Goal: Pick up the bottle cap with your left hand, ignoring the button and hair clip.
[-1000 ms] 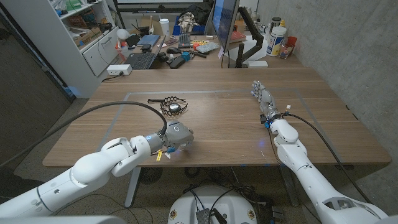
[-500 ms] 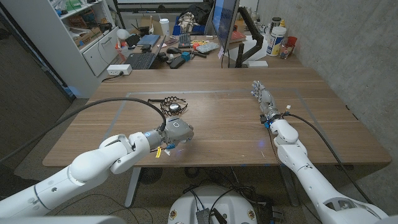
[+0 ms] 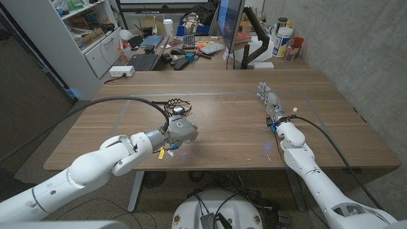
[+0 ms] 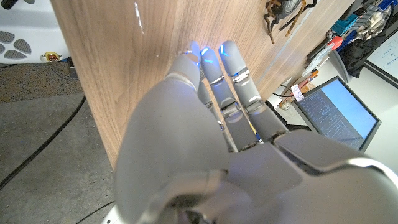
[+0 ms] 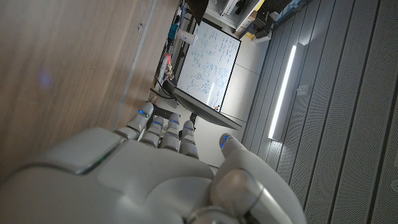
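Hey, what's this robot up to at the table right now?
The robot's left hand is reaching across the wooden table toward a dark hair clip and a small pale object beside it, holding something, its fingers bent. The right hand waits on the table's far side, holding nothing. Something has been picked up.

One dark hair clip (image 3: 172, 104), one round object (image 3: 179, 111) beside it, two robot hands, left hand (image 3: 180, 133) and right hand (image 3: 269, 100), one worktop (image 3: 235, 121).

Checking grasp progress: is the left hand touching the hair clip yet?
Apart. The left wrist view shows bare wood between the left hand's fingertips and the hair clip.
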Controlling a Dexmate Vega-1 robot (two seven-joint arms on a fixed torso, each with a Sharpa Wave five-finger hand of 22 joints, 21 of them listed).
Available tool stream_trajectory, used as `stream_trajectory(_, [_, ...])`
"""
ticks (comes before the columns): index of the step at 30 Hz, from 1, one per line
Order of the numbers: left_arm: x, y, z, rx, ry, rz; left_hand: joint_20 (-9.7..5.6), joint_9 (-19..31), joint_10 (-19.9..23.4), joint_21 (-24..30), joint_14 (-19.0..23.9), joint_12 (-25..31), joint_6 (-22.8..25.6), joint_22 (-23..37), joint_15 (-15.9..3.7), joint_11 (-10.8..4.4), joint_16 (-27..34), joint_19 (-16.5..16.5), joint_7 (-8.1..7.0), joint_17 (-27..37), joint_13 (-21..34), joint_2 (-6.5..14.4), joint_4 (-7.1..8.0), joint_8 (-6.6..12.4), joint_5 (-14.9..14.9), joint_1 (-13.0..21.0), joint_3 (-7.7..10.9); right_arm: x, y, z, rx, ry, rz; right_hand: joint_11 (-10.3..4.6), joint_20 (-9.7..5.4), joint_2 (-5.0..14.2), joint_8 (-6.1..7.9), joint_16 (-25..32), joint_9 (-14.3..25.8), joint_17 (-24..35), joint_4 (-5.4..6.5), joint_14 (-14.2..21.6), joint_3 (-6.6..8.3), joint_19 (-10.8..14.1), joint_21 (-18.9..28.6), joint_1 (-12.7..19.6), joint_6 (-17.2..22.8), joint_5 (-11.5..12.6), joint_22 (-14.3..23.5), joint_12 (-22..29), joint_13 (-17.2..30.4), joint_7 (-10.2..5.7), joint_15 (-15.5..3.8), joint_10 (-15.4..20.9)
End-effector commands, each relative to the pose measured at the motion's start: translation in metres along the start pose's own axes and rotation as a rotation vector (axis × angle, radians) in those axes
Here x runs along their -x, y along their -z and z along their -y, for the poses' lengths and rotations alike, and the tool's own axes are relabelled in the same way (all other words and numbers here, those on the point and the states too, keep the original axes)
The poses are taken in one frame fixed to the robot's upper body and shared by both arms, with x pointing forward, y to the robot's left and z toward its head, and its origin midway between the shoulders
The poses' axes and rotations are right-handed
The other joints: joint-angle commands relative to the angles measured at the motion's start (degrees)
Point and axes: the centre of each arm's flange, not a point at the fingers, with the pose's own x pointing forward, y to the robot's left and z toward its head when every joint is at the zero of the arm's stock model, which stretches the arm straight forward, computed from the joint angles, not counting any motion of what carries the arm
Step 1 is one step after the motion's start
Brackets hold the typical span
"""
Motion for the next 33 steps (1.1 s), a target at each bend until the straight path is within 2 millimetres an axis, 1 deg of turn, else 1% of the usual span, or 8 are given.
stream_trajectory(1, [0.002,0.005,-0.008,-0.018,-0.024,-0.011,-5.60,0.07,2.54,0.40,0.85,0.87,0.46,0.04,-4.24,-1.13,-0.28,0.67,-0.26,0.11,0.87,0.26,2.21,-0.23,0.21,-0.21,2.72,0.001,-0.001,-0.001,0.005,0.004,0.003,0.18,-4.77,1.88,0.33,-0.09,0.25,0.13,0.25,0.64,0.32,0.30,-0.43,-0.69,0.13,0.25,0.21,0.20,0.24,-0.24,0.06,0.21])
stream_trajectory(17, [0.004,0.013,-0.019,-0.046,-0.047,-0.015,-5.79,-0.22,3.34,0.71,1.96,1.23,1.02,0.10,-4.26,-1.66,-1.12,0.90,-0.31,0.34,1.00,0.18,2.20,-0.26,0.13,-0.38,3.44,0.003,-0.001,-0.004,0.016,0.008,0.005,0.18,-4.85,1.80,0.33,-0.13,0.26,0.10,0.31,0.70,0.39,0.32,-0.68,-0.78,0.11,0.27,0.20,0.17,0.23,-0.30,0.14,0.17])
stream_trajectory(25, [0.002,0.017,-0.023,-0.055,-0.056,-0.012,-5.84,-0.20,3.57,0.99,2.43,1.31,1.11,0.16,-4.27,-1.51,-1.41,1.07,-0.44,0.54,1.10,0.16,2.26,-0.24,0.07,-0.57,3.73,0.006,0.001,-0.003,0.021,0.017,0.001,0.06,-4.85,1.72,0.33,-0.14,0.26,0.11,0.36,0.71,0.36,0.31,-0.79,-0.88,0.09,0.26,0.20,0.18,0.24,-0.27,0.19,0.19])
stream_trajectory(28, [0.002,0.018,-0.025,-0.060,-0.063,-0.014,-5.88,-0.21,3.67,1.06,2.56,1.32,1.20,0.16,-4.27,-1.64,-1.48,1.12,-0.46,0.60,1.10,0.17,2.24,-0.22,0.06,-0.56,3.83,0.006,0.001,-0.003,0.024,0.018,0.000,0.00,-4.86,1.70,0.33,-0.15,0.26,0.10,0.34,0.72,0.38,0.31,-0.83,-0.87,0.09,0.27,0.20,0.19,0.24,-0.27,0.26,0.22])
stream_trajectory(29, [0.001,0.018,-0.026,-0.059,-0.064,-0.014,-5.87,-0.19,3.77,1.11,2.64,1.40,1.15,0.17,-4.25,-1.96,-1.53,1.15,-0.46,0.65,1.19,0.16,2.26,-0.23,0.04,-0.60,3.88,0.006,0.001,-0.003,0.024,0.018,0.000,0.01,-4.84,1.70,0.34,-0.15,0.26,0.10,0.35,0.72,0.39,0.32,-0.84,-0.88,0.12,0.27,0.20,0.19,0.24,-0.25,0.29,0.21])
stream_trajectory(33, [0.002,0.019,-0.030,-0.064,-0.072,-0.016,-5.84,-0.20,3.82,1.19,2.78,1.38,1.27,0.16,-4.26,-1.91,-1.67,1.18,-0.51,0.76,1.20,0.13,2.28,-0.21,0.01,-0.69,4.01,0.006,0.000,-0.003,0.026,0.016,0.001,-0.03,-4.85,1.67,0.34,-0.15,0.26,0.10,0.37,0.75,0.38,0.32,-0.90,-0.92,0.12,0.27,0.20,0.18,0.24,-0.27,0.30,0.20])
